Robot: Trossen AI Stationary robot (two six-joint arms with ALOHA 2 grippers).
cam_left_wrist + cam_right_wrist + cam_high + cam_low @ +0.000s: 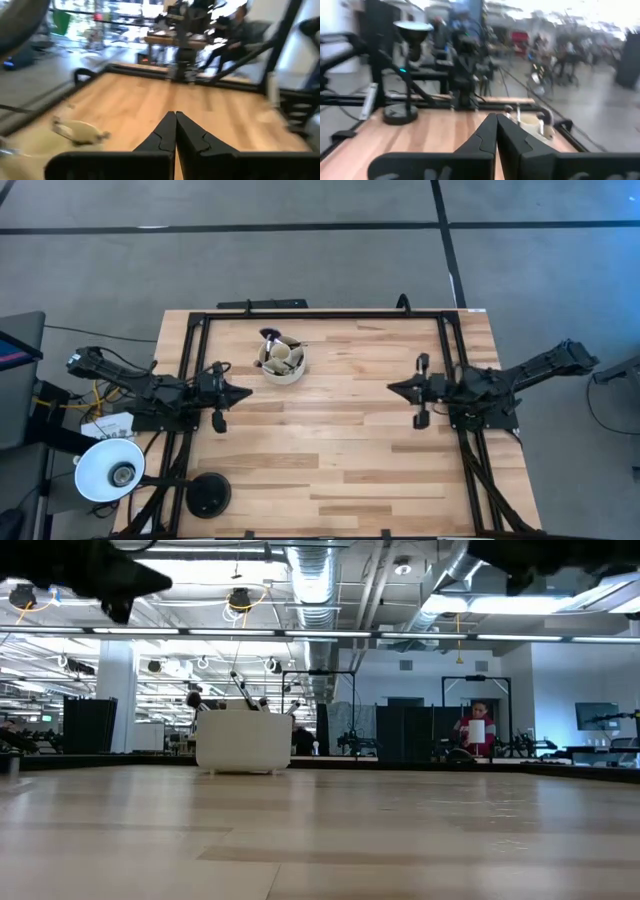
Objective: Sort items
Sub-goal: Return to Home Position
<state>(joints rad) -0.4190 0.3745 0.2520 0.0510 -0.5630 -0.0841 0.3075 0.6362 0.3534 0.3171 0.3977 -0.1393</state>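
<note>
Left hand: hangs over the left side of the tabletop, close to the left frame rail, tip pointing inward toward the middle. In the left wrist view its two dark fingers press together along their whole length, with no gap and nothing between them.

Right hand: mirrors it over the right side, tip pointing inward, roughly level with the left hand. Its fingers also meet flush, and it carries nothing. The two hands are well apart, with bare wood between them.

Brushes: all those visible stand in the round cream cup, which sits near the far edge of the tabletop, left of centre and closer to the left hand than to the right. From above, dark handles and tips cross over the cup's mouth, and a fluffy dark head shows at the far-left rim. I cannot tell which compartment holds which brush. From table height, several thin handles fan upward above the cup's rim, tilted at different angles.

Off the near-left corner: a white lamp head and a black round base at the tabletop's edge.

Room beyond: a seated person in red, far behind the tabletop.
</note>
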